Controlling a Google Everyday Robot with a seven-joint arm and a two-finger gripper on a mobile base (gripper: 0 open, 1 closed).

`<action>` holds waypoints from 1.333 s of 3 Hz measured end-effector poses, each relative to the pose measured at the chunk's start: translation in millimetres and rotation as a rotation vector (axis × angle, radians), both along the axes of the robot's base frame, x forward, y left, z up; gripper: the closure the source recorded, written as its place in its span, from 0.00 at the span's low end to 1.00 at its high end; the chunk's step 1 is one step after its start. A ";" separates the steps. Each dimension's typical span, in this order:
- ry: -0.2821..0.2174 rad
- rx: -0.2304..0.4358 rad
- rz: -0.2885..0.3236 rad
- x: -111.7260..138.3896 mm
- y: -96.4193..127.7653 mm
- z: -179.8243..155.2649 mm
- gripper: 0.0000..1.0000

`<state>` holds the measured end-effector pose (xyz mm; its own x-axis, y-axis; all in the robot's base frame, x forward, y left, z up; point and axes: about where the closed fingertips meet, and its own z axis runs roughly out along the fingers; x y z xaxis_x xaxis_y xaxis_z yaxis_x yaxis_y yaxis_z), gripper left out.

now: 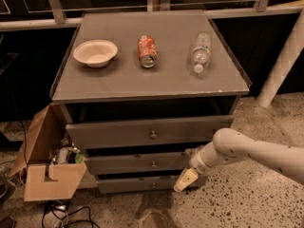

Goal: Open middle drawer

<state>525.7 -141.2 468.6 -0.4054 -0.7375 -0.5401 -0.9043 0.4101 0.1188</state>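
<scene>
- At the far left, an open cardboard box [45, 172] stands on the floor against the left side of the desk [166, 82], with its flap up and small items inside. Dark cables [61, 213] lie just in front of it, so you have little free room on that side.
- On the desktop, a white bowl [95, 52] sits upright at the left, set in from the left edge.
- An orange can [147, 51] lies on its side in the middle of the top, with its open end towards you.
- A clear plastic bottle [200, 53] lies on its side to the right of the can, cap towards you. The three items form a row and are well apart from one another. The near strip of the top is bare up to its front edge.
- Below the top are three grey drawer fronts, with a dark gap above each. The middle drawer [137, 164] is the second front down, and its small round knob [153, 164] is at the centre.
- The gripper [185, 179] hangs low at the right end of the drawer fronts. It is below the middle drawer's right corner, over the end of the lowest front [128, 184], and well to the right of the knob. You cannot tell whether it is wide or narrow.
- The white arm [256, 153] reaches in from the right edge above the speckled floor [237, 208], which lies open in front of the desk and to its right.
- At the far right, a pale post [285, 61] leans up from the floor beside the desk's right side. Dark panels and a rail [28, 25] run behind.
</scene>
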 end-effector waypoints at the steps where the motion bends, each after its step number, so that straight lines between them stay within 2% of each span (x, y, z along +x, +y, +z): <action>1: 0.009 -0.020 -0.060 5.4 -21.4 -9.5 0.00; 2: 0.008 -0.011 -0.058 3.0 -20.3 -7.6 0.00; 3: -0.068 0.044 -0.012 12.1 -4.8 21.8 0.00; 4: -0.068 0.045 -0.012 12.1 -4.7 21.8 0.00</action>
